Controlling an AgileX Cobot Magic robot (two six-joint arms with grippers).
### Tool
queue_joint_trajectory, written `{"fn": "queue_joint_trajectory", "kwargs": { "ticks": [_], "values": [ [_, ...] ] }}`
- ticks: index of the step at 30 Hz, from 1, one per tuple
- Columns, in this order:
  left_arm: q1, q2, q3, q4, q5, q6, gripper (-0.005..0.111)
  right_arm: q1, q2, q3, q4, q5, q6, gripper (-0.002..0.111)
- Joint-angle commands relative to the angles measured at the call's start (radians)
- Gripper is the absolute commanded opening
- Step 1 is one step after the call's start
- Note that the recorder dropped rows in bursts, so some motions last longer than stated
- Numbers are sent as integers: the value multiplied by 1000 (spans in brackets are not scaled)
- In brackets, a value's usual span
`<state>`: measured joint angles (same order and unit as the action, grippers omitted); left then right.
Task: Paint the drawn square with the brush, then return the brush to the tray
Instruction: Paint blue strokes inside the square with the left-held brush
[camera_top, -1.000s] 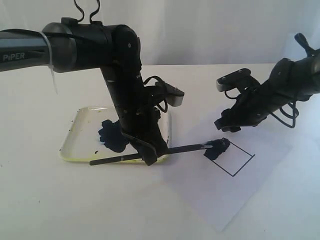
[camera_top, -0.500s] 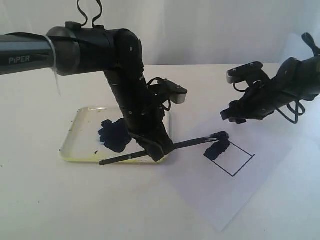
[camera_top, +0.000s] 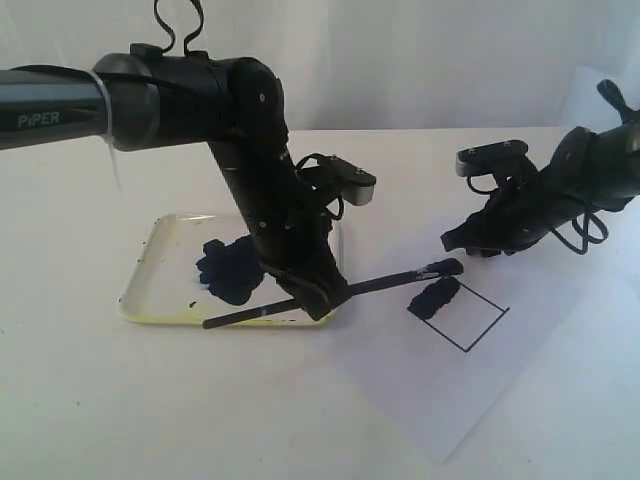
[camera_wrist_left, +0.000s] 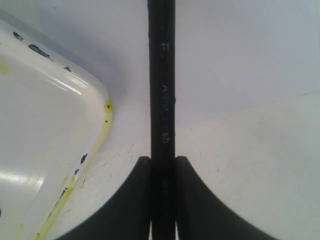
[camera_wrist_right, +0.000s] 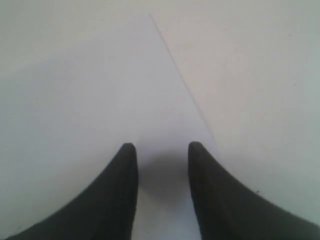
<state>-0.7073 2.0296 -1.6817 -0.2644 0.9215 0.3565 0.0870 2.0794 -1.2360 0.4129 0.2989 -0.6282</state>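
My left gripper (camera_top: 322, 298) is shut on the brush (camera_top: 380, 284) near the middle of its thin black handle, at the tray's near right corner. The brush lies almost level, its dark tip (camera_top: 448, 267) raised just above the drawn square (camera_top: 470, 315). That diamond-tilted square carries a dark smear (camera_top: 434, 298) in its left corner; the rest of its inside is white. In the left wrist view the handle (camera_wrist_left: 162, 80) runs straight out from between the fingers (camera_wrist_left: 162, 162). My right gripper (camera_top: 462, 240) hovers open above the paper behind the square, and its fingers (camera_wrist_right: 161, 146) hold nothing.
The tray (camera_top: 160, 300), yellow-stained at the rim, has a dark paint blotch (camera_top: 228, 270) in it; its corner (camera_wrist_left: 102, 107) shows in the left wrist view. The white paper sheet (camera_top: 450, 390) under the square reaches toward the front right. The paper's edge (camera_wrist_right: 182, 80) crosses the right wrist view.
The brush tip has lifted off the smeared corner of the square and now hangs just above it. The right arm drifted slightly right and back.
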Motion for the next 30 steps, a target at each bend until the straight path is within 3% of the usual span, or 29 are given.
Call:
{"fn": "queue_joint_trajectory", "kwargs": {
  "ticks": [1, 10, 20, 30],
  "values": [
    [-3, 6, 5, -25, 13, 9, 0, -7, 12, 0, -5, 9, 1, 33],
    [-3, 32, 1, -43, 17, -2, 0, -7, 12, 0, -5, 9, 1, 33],
    [-3, 77, -124, -31, 154, -73, 0, -7, 12, 0, -5, 9, 1, 33],
    [-3, 130, -160, -8, 119, -116, 0, -7, 12, 0, -5, 13, 1, 33]
  ]
}}
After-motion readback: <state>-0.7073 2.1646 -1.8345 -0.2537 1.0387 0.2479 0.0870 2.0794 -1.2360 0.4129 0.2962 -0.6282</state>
